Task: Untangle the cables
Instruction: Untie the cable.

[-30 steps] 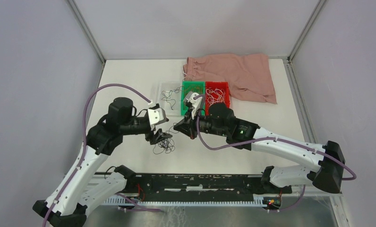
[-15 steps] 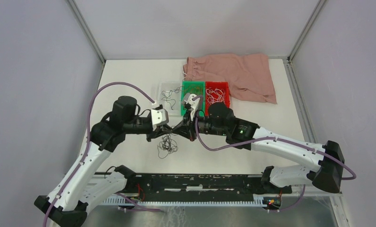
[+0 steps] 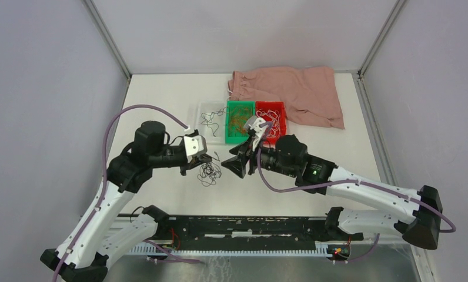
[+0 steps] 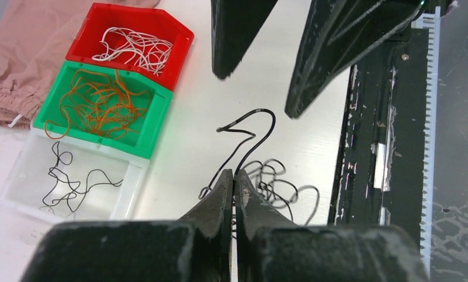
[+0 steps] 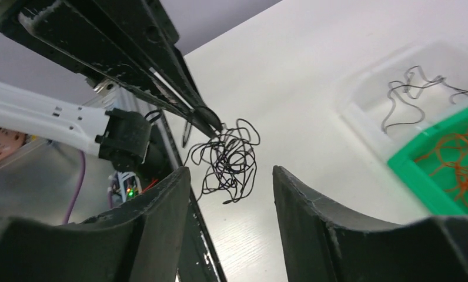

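Note:
A loose tangle of black cables (image 3: pixel 207 174) hangs above the white table between the two arms. My left gripper (image 3: pixel 203 160) is shut on one black strand (image 4: pixel 247 130) that loops up out of the tangle (image 4: pixel 278 185). My right gripper (image 3: pixel 227 166) stands open just right of the tangle, holding nothing. In the right wrist view the tangle (image 5: pixel 229 158) lies beyond the open right gripper (image 5: pixel 229 170), with the left fingers (image 5: pixel 190 100) pinching its top edge. Both right fingers (image 4: pixel 231 35) hang above the strand in the left wrist view.
Three small bins stand behind the tangle: a clear one (image 3: pixel 199 120) with black cables, a green one (image 3: pixel 240 103) with orange cables, a red one (image 3: pixel 270 103) with white cables. A pink cloth (image 3: pixel 296 94) lies at the back right. The black rail (image 3: pixel 249 226) runs along the near edge.
My left gripper has closed on a black strand. My right gripper has let go, opened and drawn back to the right.

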Motion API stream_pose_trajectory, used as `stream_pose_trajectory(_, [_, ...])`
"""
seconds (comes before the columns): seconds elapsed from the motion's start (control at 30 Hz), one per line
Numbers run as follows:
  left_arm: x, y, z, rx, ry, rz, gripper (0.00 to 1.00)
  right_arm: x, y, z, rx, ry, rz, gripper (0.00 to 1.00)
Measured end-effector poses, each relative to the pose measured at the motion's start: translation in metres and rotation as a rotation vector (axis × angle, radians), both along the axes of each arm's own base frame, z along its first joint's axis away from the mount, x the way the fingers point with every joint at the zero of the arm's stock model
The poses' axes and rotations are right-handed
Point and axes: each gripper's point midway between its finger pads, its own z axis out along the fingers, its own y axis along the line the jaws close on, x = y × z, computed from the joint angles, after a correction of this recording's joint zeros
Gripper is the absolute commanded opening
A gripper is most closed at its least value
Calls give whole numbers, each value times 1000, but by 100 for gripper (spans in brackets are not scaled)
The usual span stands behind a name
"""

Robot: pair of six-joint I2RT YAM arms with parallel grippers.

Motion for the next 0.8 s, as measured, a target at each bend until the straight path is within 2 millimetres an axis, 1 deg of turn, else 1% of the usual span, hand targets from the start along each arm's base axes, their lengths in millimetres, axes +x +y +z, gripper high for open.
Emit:
stream_pose_trajectory(0.07, [1, -2, 5, -13, 14, 9, 3, 5, -11, 3, 23, -22, -54, 61])
stream_pose_trajectory(0.17, [1, -5, 14, -42, 47, 21, 3, 9, -19, 8, 55, -45, -97, 62])
stream_pose_trajectory(0.33, [1, -11, 29, -92, 99, 34, 3, 11, -11, 15, 95, -61, -88, 61])
stream_pose_trajectory(0.5, [-5, -15, 36, -122, 136, 17, 3, 18, -1, 8, 96, -56, -95, 60])
stream_pose_trajectory(0.6, [-8, -17, 37, -126, 147, -1, 3, 25, 0, 8, 105, -56, -131, 57])
stream_pose_trajectory(0.7, [-14, -20, 39, -133, 169, -35, 3, 35, -2, 13, 134, -60, -191, 57])
stream_pose_trajectory(0.8, [-20, -22, 43, -143, 191, -72, 3, 43, -2, 22, 188, -64, -234, 60])
